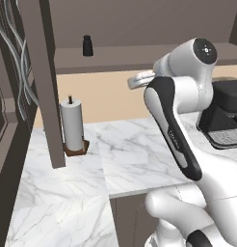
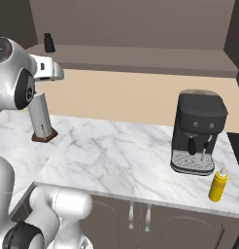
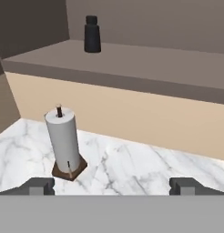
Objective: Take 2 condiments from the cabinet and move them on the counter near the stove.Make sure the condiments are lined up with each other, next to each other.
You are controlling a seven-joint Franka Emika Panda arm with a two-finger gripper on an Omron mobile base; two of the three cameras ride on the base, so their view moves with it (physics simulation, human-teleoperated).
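Step in hand, by my reading: fetch of second condiment. Tall yellow squeeze bottle (image 2: 218, 186) already on white marble counter (image 2: 116, 155), beside black coffee machine (image 2: 196, 132). Short black bottle (image 3: 92, 34) upright on shelf of grey-brown wall cabinet (image 3: 145, 63). I hold two-finger gripper (image 3: 112, 185) above counter, aimed at shelf, jaws wide apart, empty. Next: rise, advance, straddle black bottle. White paper-towel roll (image 3: 63, 139) below; avoid.

arm — glossy white rounded shells | joints — dark bands | round dark cap
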